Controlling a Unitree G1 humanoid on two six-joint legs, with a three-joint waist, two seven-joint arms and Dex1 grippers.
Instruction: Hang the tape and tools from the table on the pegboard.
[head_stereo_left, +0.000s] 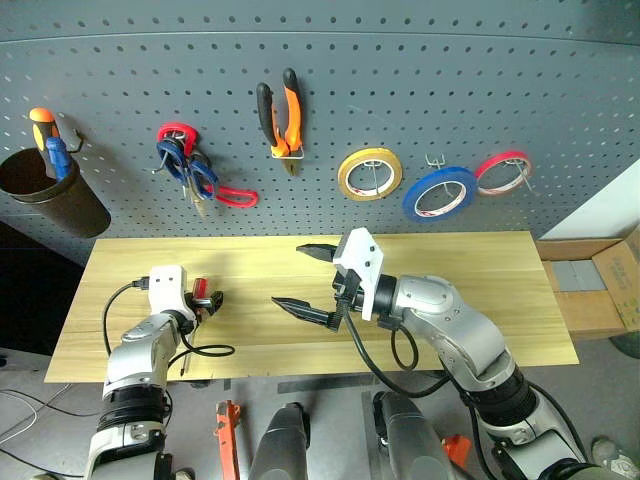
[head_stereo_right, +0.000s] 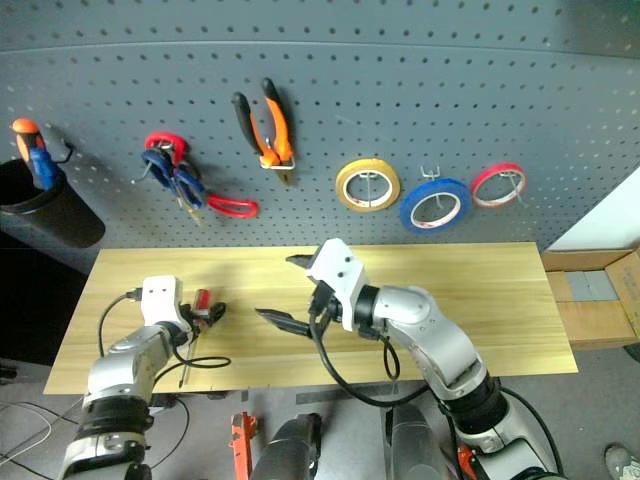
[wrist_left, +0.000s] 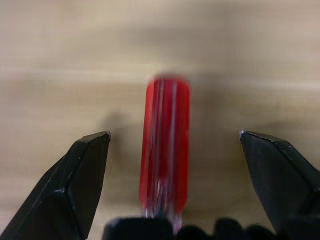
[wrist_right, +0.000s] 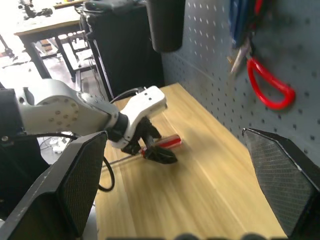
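— The left gripper (head_stereo_left: 205, 303) is right down at the table (head_stereo_left: 480, 270), fingers spread wide, nothing pinched yet. The red-handled screwdriver (wrist_left: 165, 150) lies flat on the wood between them, handle pointing away from the wrist.

— And the right one?

— The right gripper (head_stereo_left: 305, 282) hangs above the middle of the table, jaws wide apart, empty, aimed across toward the left arm.

— So the screwdriver's the last piece?

— Looks so. On the pegboard (head_stereo_left: 400, 80) the pliers (head_stereo_left: 280, 115), the blue-handled scissors (head_stereo_left: 190, 165) and the blue roll of tape (head_stereo_left: 439, 194) are already hanging.

— How should it take it?

— I'd say close squarely across the thick of the handle, not the thin shaft. It's round and could roll or skid off the fingertips, so keep it centred, squeeze firmly, then lift straight up.
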